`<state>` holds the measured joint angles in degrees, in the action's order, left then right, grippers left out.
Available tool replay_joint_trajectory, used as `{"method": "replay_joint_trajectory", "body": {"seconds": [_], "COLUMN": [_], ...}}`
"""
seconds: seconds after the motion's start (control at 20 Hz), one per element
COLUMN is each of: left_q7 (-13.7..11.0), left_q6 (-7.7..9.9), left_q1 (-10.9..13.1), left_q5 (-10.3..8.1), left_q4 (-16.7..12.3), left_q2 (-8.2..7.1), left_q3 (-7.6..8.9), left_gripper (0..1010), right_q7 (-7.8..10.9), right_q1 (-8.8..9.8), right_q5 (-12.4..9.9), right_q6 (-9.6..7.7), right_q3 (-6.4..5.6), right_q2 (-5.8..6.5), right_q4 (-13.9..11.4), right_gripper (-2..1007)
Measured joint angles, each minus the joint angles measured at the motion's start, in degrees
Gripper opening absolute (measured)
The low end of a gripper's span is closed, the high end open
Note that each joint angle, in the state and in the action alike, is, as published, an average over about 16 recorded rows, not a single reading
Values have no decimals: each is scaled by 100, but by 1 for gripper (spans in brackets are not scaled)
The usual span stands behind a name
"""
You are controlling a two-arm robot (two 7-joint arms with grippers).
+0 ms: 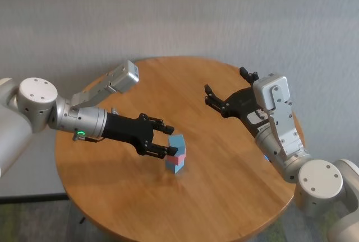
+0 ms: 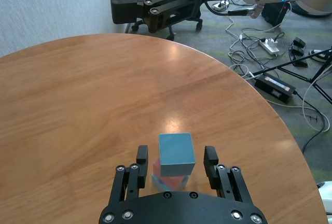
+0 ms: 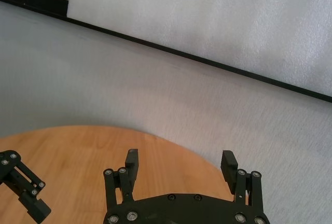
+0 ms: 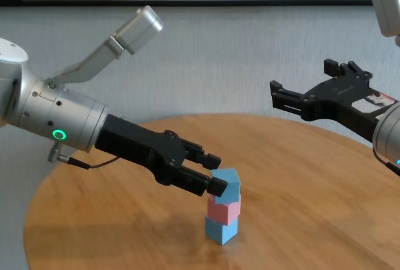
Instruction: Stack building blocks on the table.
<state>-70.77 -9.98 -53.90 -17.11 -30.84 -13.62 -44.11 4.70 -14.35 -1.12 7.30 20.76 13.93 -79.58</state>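
Three matte building blocks (image 4: 224, 207) stacked: blue, pink, blue.

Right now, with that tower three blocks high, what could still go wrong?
1. The left gripper brackets the top blue block with small gaps in the left wrist view; withdrawing off-line could clip it.
2. That block sits rotated on the pink block, so a nudge may topple the stack.
3. The right gripper hangs open above the table, apart.
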Motion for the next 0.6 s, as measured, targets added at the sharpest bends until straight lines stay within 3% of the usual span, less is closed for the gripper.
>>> {"method": "replay_joint_trajectory", "body": {"seconds": [0.35, 0.6], "left_q7": [201, 633], "left_q6": [70, 208], "left_q1": [113, 312], "left_q5": [-149, -387], "left_q4": [-401, -934], "left_q2": [-120, -294], "left_q3": [149, 397], "left_gripper": [858, 949], "right_q7": [0, 0], "right_q1": [0, 0], "right_q5": [0, 0], "right_q6": [0, 0], "right_q3": [0, 0], "right_q2": [0, 0], "right_q4": [0, 0], "right_gripper": [1005, 1005]}}
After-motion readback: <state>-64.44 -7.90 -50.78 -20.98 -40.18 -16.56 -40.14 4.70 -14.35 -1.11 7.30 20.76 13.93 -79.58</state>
